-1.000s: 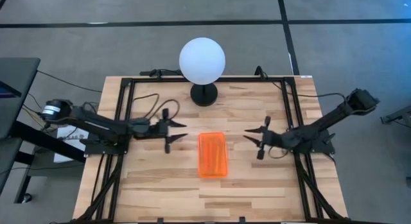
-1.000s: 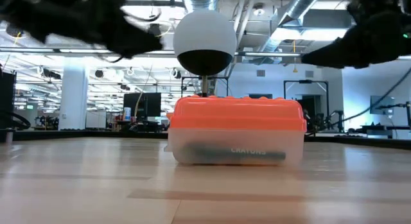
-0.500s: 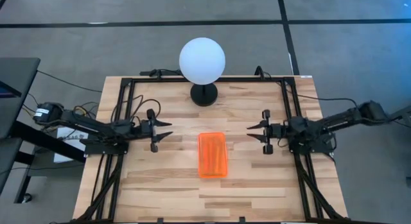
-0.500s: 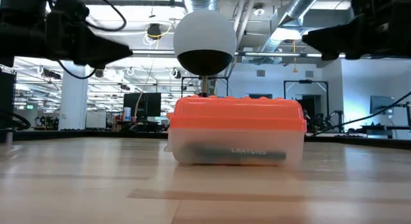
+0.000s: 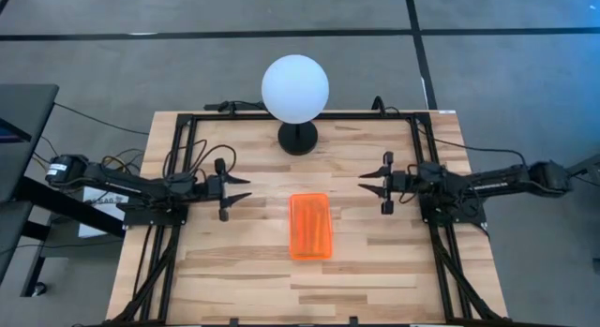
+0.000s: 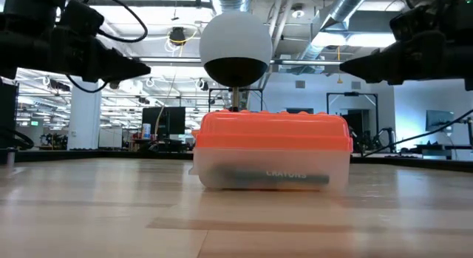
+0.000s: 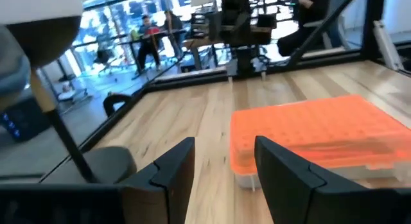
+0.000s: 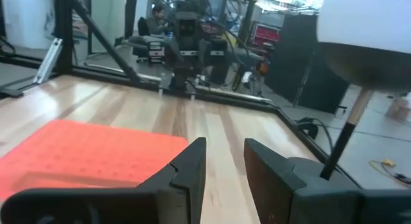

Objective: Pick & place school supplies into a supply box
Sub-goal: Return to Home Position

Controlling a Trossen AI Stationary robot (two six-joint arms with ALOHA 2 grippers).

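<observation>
Wood table (image 5: 234,271), lamp (image 5: 295,88) behind supply box (image 5: 309,226) (shut) — left hand (image 5: 246,189), right hand (image 5: 363,185) flanking

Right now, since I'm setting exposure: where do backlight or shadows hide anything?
Low view: left gripper and right gripper are black silhouettes against bright ceiling lights. High view: even light on the clear plastic box with orange ribbed lid.

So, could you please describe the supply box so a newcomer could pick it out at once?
Start at the wooden table, where a white globe lamp stands by the far edge. Just nearer than the lamp, about mid-table, lies the supply box: the only bright orange thing there, a lid shut on a clear body.
</observation>
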